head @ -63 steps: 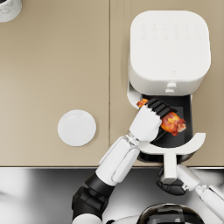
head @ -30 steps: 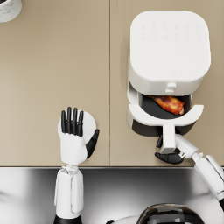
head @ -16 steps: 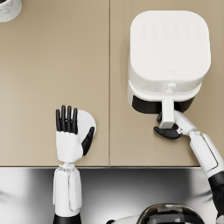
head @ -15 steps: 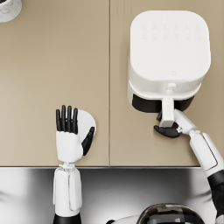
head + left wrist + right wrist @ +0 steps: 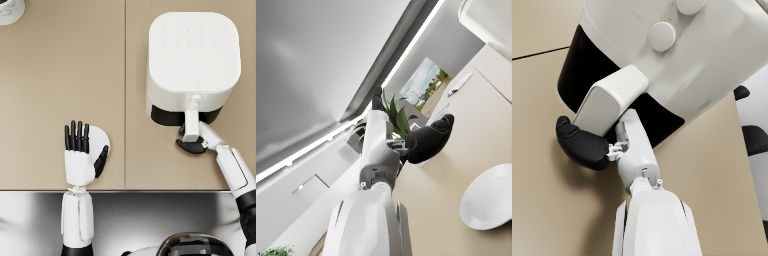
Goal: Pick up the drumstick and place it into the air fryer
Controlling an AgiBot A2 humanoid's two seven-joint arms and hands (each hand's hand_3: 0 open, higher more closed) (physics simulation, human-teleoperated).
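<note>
since two seconds before, our left hand (image 5: 80, 159) had come away from the air fryer (image 5: 192, 65) and the drawer, then pulled out with the drumstick lying in it, had gone in flush with the body. we could no longer see the drumstick in any view; when last seen it lay in the basket, now shut inside the fryer.

our right hand (image 5: 192, 144) gripped the end of the white drawer handle (image 5: 191, 122), dark fingers curled under and around it, which the right wrist view (image 5: 582, 144) confirmed. our left hand hovered flat over the white plate (image 5: 102, 142) on the beige counter (image 5: 60, 75), fingers straight and apart, holding nothing. a grey cup (image 5: 10, 10) stood at the far left corner, well apart from everything else.
</note>
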